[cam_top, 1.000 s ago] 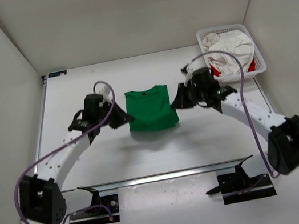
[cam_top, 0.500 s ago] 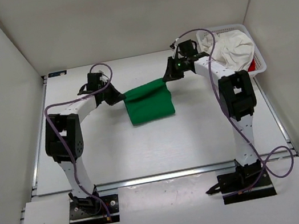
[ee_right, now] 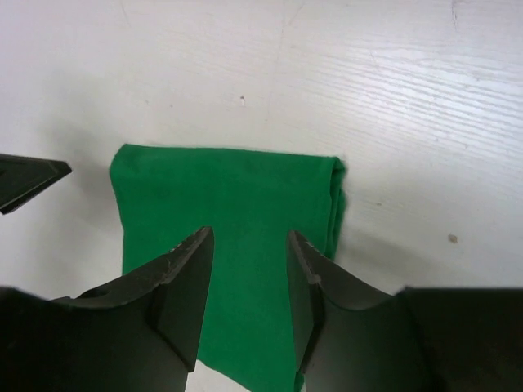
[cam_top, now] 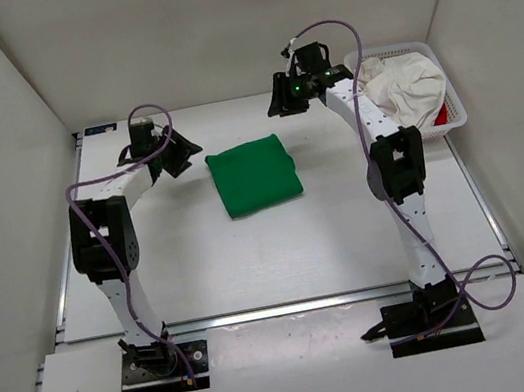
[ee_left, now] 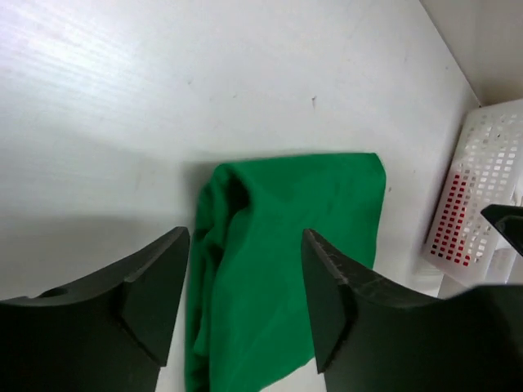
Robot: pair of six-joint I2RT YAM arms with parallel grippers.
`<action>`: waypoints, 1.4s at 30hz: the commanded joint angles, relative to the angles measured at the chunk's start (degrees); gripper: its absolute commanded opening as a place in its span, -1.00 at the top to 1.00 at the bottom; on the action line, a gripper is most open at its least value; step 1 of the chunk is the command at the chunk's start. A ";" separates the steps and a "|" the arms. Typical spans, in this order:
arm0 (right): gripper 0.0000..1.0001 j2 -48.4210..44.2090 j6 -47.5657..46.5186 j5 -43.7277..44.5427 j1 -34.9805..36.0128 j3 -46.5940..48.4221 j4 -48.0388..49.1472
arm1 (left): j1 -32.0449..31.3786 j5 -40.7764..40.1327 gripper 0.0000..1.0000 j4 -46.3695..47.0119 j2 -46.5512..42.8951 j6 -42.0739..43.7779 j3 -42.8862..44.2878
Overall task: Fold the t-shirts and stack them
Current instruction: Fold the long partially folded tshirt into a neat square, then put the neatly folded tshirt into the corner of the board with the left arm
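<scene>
The green t-shirt [cam_top: 253, 175] lies folded in a flat rectangle in the middle of the table, also in the left wrist view [ee_left: 286, 245] and the right wrist view [ee_right: 229, 196]. My left gripper [cam_top: 179, 155] hangs open just off its left edge, holding nothing [ee_left: 245, 269]. Off the shirt's far right corner, my right gripper [cam_top: 281, 101] is raised and open, its fingers empty [ee_right: 249, 261]. The white t-shirt [cam_top: 406, 89] is bunched in the basket, and the red t-shirt [cam_top: 439, 114] peeks out beneath it.
The white mesh basket [cam_top: 447, 72] stands at the back right corner, also at the right edge of the left wrist view [ee_left: 482, 196]. Side walls enclose the table on three sides. A metal rail [cam_top: 282, 308] runs along the near edge.
Both grippers have opened and let go of the green t-shirt, which now lies folded flat. Both arms have drawn back from it, the right one toward the far wall.
</scene>
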 commanded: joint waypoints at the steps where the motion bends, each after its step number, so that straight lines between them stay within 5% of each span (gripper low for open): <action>1: 0.21 -6.80 -3.60 5.63 2.95 -3.36 -2.35 | -0.59 -0.48 -0.38 3.77 -9.07 0.43 -10.53; 6: 0.23 -19.10 -4.83 5.99 5.24 -18.19 2.30 | -2.61 3.47 -0.75 14.41 -13.75 0.69 -26.48; 12: 0.16 -40.38 0.61 3.27 6.73 -44.50 20.06 | -6.13 6.82 -0.81 15.04 -6.21 2.63 -22.99; 13: 0.15 -43.35 1.14 2.92 6.82 -48.69 22.68 | -6.65 7.60 -0.69 15.30 -5.41 2.37 -21.93; 17: 0.15 -49.35 2.90 0.90 6.74 -59.08 27.01 | -7.89 7.86 0.56 17.22 -0.41 0.35 -18.77; 20: 0.16 -51.63 2.82 0.01 6.29 -63.58 27.28 | -8.77 8.31 0.94 17.94 2.14 -2.02 -14.74; 27: 0.17 -57.88 2.55 0.63 7.61 -78.51 31.06 | -3.42 6.90 1.00 12.14 6.54 -3.61 5.72; 32: 0.19 -59.55 5.18 -2.88 5.85 -85.47 34.13 | 10.70 4.53 1.00 4.40 6.91 -0.62 13.94; 35: 0.20 -59.29 5.28 -3.67 6.90 -87.23 34.22 | 17.66 4.35 0.69 8.42 4.19 -3.17 7.72; 37: 0.19 -58.07 5.19 -3.94 7.78 -86.88 33.87 | 21.19 4.27 0.02 12.71 1.64 -6.76 -0.43; 38: 0.19 -57.89 5.10 -4.29 8.31 -87.32 34.13 | 22.68 5.14 -0.63 16.84 0.23 -7.47 -2.74; 39: 0.20 -57.62 4.93 -4.29 8.66 -87.32 34.48 | 23.65 6.19 -0.97 20.27 -0.65 -8.87 -6.59; 42: 0.19 -56.57 5.54 -4.90 9.72 -88.38 34.84 | 24.72 6.99 -0.97 21.28 -2.94 -9.68 -10.66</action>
